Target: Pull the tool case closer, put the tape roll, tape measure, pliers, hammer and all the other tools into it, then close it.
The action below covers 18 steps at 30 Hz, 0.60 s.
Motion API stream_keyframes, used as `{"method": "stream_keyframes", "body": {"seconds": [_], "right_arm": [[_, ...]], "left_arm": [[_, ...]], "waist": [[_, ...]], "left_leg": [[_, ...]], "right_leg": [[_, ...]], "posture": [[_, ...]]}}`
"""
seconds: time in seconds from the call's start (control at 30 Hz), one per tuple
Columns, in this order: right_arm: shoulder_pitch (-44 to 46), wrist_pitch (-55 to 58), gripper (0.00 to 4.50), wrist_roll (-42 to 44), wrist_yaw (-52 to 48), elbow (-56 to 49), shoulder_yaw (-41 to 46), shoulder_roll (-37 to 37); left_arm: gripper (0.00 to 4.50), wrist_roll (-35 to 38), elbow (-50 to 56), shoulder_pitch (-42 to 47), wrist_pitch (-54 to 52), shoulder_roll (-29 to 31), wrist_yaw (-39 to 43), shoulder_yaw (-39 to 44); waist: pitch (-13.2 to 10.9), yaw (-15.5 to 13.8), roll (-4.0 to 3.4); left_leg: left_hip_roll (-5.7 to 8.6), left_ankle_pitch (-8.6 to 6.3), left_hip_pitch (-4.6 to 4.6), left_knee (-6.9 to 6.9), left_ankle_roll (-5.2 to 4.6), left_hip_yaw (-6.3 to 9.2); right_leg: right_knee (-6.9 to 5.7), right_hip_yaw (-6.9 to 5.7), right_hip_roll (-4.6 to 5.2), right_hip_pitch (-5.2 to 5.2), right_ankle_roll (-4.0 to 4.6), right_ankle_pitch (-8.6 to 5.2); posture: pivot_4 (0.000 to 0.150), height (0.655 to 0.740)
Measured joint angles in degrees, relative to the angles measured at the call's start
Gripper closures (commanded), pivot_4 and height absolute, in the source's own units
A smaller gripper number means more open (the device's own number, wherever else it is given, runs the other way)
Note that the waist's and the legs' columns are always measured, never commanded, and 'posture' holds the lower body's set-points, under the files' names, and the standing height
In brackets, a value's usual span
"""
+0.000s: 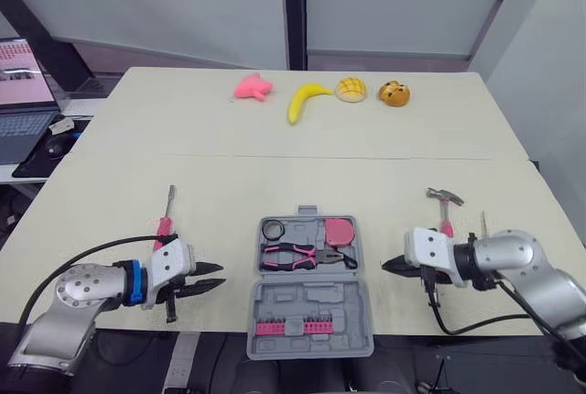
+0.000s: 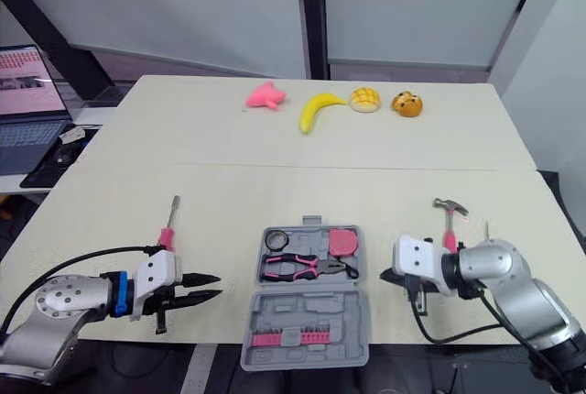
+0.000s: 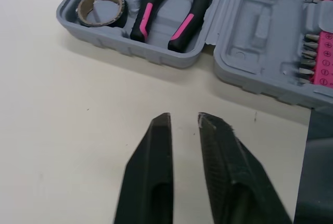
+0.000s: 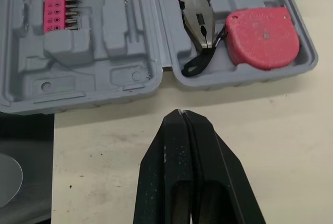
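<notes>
Left fingers [image 3: 148, 182] stand slightly apart and hold nothing; the right fingers [image 4: 166, 172] are pressed together, also empty. Between them, at the middle of the worktop's [image 1: 385, 165] near edge, one tool case [image 1: 311, 307] lies open flat. Its far half holds one tape roll [image 1: 274, 228], one pliers [image 1: 298, 257] and one tape measure [image 1: 341, 230]. Its near half holds one pink bit strip [image 1: 291, 327]. One screwdriver [image 1: 166, 220] lies just beyond the left fingers, and one hammer [image 1: 445, 206] just beyond the right fingers. Along the far edge sit one pink toy [image 1: 253, 87], one banana [image 1: 305, 101] and two buns [image 1: 351, 90] [image 1: 395, 93].
</notes>
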<state>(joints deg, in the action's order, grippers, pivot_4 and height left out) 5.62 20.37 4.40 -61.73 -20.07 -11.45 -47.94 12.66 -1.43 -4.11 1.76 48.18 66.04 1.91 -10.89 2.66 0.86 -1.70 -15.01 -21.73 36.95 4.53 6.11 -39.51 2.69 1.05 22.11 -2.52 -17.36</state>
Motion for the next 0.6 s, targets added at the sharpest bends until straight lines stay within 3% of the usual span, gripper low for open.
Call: {"method": "stream_keyframes", "body": {"seconds": [0.3, 0.6], "right_arm": [[2.56, -7.28, 4.5, -7.0, 4.68, 13.05, -7.1, 5.86], [4.74, -8.85, 4.5, -7.91, 4.29, 15.81, -9.24, 9.64]], "left_arm": [[4.49, -5.94, -5.53, 6.99, -0.03, -5.33, -2.07, -7.9], [4.49, -8.15, -7.43, 9.35, 0.37, -7.65, -3.0, -11.01]], "waist": [[0.0, -0.04, 0.01], [0.01, 0.04, 0.02]], "left_leg": [[0.02, 0.11, 0.01, 0.02, -0.12, 0.01], [0.03, 0.1, 0.01, -0.02, -0.13, 0.08]], "right_leg": [[0.04, 0.02, -0.01, -0.04, -0.09, 0.14], [0.03, -0.03, -0.02, -0.06, 0.01, 0.19]], "posture": [[0.15, 0.74], [0.15, 0.74]]}}
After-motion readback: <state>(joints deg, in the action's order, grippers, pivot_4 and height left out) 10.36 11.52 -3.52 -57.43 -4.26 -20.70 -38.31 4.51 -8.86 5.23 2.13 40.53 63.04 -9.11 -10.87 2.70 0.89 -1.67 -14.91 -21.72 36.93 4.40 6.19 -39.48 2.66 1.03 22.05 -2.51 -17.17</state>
